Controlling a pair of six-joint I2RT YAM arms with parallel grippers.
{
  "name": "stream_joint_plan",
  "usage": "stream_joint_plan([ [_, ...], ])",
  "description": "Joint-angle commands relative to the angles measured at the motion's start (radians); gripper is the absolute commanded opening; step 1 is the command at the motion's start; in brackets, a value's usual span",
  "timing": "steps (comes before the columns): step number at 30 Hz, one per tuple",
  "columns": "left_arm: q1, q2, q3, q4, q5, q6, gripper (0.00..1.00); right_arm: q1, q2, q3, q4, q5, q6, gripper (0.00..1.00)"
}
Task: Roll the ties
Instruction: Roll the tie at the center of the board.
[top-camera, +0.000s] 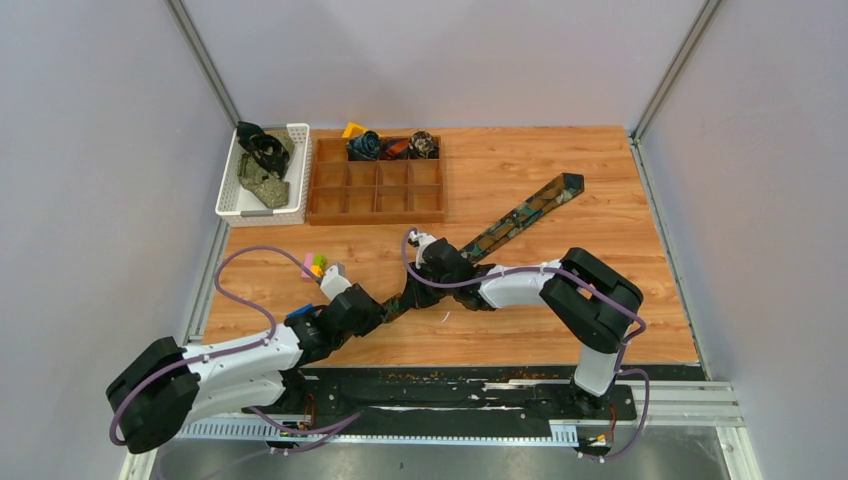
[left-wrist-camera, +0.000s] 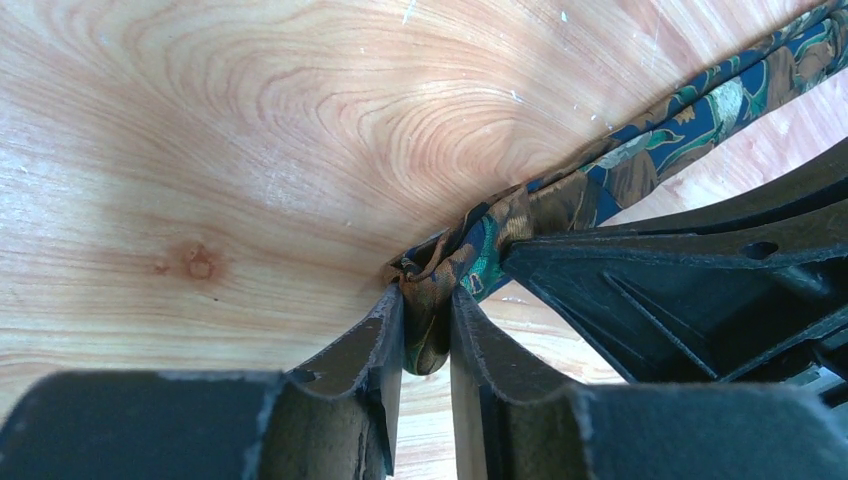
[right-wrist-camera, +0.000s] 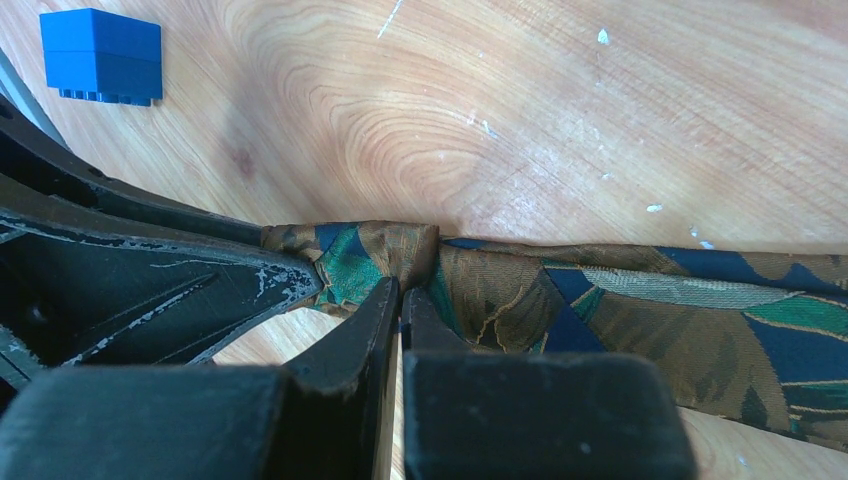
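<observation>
One tie (top-camera: 520, 215), patterned in brown, green and navy, lies diagonally across the wooden table, its wide pointed end at the far right. Both grippers meet at its near narrow end. In the left wrist view my left gripper (left-wrist-camera: 428, 296) is opening around a bunched fold of the tie (left-wrist-camera: 640, 160). My right gripper (right-wrist-camera: 402, 292) is shut, its tips pinching the tie (right-wrist-camera: 620, 320) right beside that fold. From above, the left gripper (top-camera: 388, 303) and right gripper (top-camera: 418, 292) almost touch. Rolled ties (top-camera: 365, 146) sit in the tray's back row.
A white basket (top-camera: 228, 196) at the back left holds more loose ties (top-camera: 262, 165). Beside it stands a wooden compartment tray (top-camera: 378, 190) with a yellow block (top-camera: 352, 129) behind it. Small coloured blocks (top-camera: 314, 264) and a blue block (right-wrist-camera: 100, 55) lie near the left arm.
</observation>
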Motion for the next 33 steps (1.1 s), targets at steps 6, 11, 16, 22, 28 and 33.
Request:
stream_joint_plan([
  [6, 0.002, -0.06, -0.01, -0.025, -0.011, -0.013, 0.54, 0.003, 0.01, -0.03, -0.02, -0.008, 0.005, 0.0],
  [11, 0.001, -0.098, -0.008, -0.081, -0.03, -0.033, 0.57, 0.003, 0.006, -0.036, -0.017, -0.009, 0.007, 0.0],
  [16, 0.001, -0.093, -0.027, -0.074, -0.029, -0.074, 0.53, 0.003, 0.0, -0.043, -0.012, -0.009, 0.009, 0.0],
  [22, 0.002, -0.058, -0.036, -0.043, -0.018, -0.081, 0.46, 0.003, 0.005, -0.049, -0.008, -0.011, 0.013, 0.0],
  [28, 0.001, -0.02, -0.053, -0.006, -0.006, -0.09, 0.35, 0.002, 0.007, -0.05, -0.008, -0.012, 0.012, 0.0],
  [33, 0.002, -0.001, -0.066, 0.02, 0.001, -0.08, 0.13, 0.003, 0.008, -0.051, -0.008, -0.013, 0.014, 0.0],
])
